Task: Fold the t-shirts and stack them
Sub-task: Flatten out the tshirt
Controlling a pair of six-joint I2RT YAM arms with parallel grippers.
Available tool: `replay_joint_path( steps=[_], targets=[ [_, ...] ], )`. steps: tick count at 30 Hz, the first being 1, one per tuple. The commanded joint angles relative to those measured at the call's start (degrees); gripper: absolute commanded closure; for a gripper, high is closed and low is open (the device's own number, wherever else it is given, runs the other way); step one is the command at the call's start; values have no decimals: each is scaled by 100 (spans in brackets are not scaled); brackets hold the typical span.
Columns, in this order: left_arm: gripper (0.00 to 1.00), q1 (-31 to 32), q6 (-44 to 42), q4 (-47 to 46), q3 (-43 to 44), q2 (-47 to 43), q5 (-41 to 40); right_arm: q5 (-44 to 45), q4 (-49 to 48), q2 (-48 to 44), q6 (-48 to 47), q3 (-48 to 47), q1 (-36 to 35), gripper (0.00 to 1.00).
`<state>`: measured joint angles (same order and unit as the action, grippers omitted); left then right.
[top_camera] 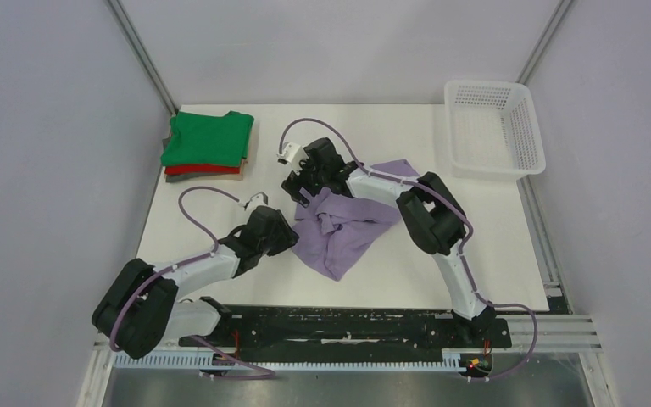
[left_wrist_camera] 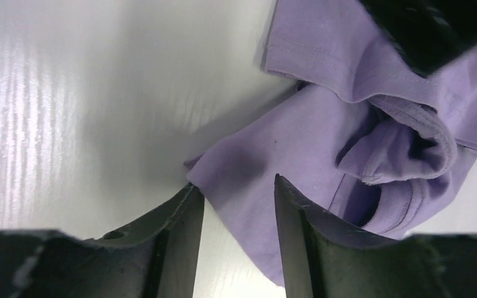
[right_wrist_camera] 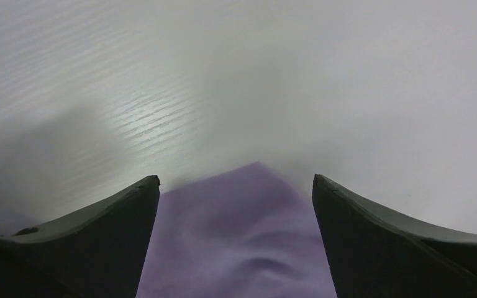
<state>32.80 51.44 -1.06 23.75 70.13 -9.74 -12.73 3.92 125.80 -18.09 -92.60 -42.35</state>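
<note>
Tabletop of white laminate (top_camera: 373,288) fills most of what we see from above, with grey walls round it. Two black-and-white arms reach over it from the near edge. Between them, at mid-table, lies the crumpled lilac cloth t-shirt (top_camera: 339,233), one corner pointing toward the arm bases. At the far right corner stands a white plastic mesh basket (top_camera: 496,172), well apart from the lilac cloth. At the far left corner we see a folded stack: a green t-shirt (top_camera: 208,137) on top, a red t-shirt (top_camera: 188,170) under it, and a darker layer below that we cannot make out. The left gripper (top_camera: 291,242) sits at the lilac shirt's left edge. From its wrist we see its fingers (left_wrist_camera: 180,236) standing apart, with the shirt's hem (left_wrist_camera: 273,149) lying between them, not pinched. The right gripper (top_camera: 305,191) is low at the shirt's far-left edge. Its fingers (right_wrist_camera: 112,230) are spread wide, with lilac cloth (right_wrist_camera: 236,248) between them.
</note>
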Motion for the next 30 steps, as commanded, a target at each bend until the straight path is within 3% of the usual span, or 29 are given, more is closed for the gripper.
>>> replay_joint_path(
  steps=[1,5,11,20,26,28,30],
  targets=[
    [52,-10,137,-292,90,277,197,-116,258,669,-163,-814,7,6],
    [69,-10,-43,-183,272,531,133,-73,557,1061,-55,-1263,8,10],
    [98,-7,-72,-69,325,548,5,-36,488,656,-102,-369,7,13],
    [98,-10,-73,405,290,320,-273,-94,1045,304,-149,-247,9,15],
    [98,-10,-82,470,245,203,-327,105,937,420,33,-329,3,49],
    [98,-10,-82,513,244,150,-373,214,849,380,121,-364,6,67],
    [98,-10,-82,576,248,76,-426,377,745,298,218,-409,7,92]
  ],
)
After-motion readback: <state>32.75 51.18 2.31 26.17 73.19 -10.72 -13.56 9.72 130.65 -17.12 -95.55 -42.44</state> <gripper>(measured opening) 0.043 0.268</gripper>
